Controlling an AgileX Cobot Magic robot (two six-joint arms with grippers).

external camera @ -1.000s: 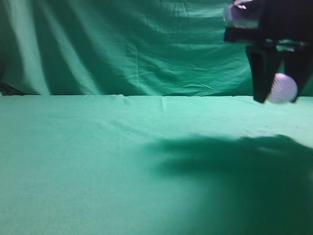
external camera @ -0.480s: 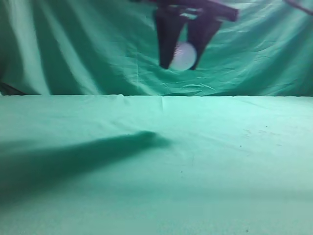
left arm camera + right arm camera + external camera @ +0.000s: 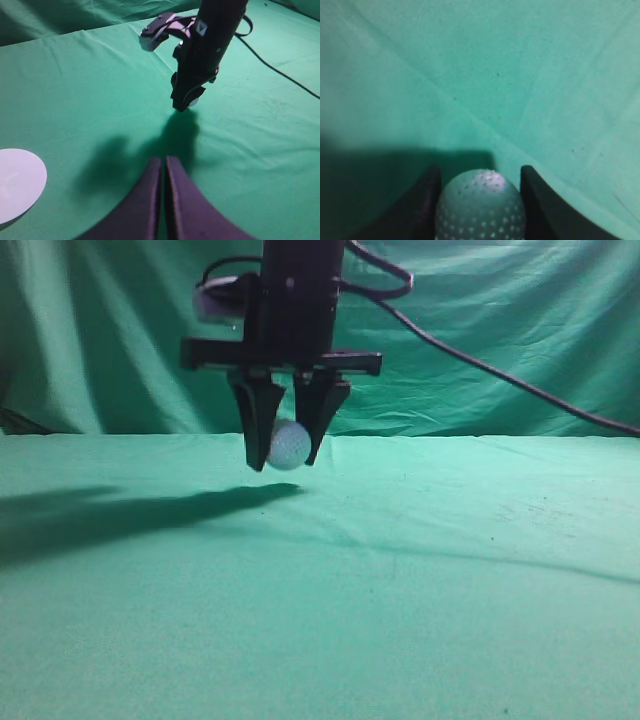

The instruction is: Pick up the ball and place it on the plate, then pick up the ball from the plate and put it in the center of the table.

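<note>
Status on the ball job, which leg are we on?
Plate sits empty, so the first leg looks done, though that's inferred. In hand: right end effector holds the ball just above the table. Left: lower, release mid-table. Left end effector is shut, idle.

Dim, green-tinted light falls on the table [image 3: 450,580], and the right gripper [image 3: 287,455] throws a long soft shadow to its left in the exterior view. In the right wrist view the ball [image 3: 481,207] looks soft and shadowed, dark fingers blurred beside it.
</note>
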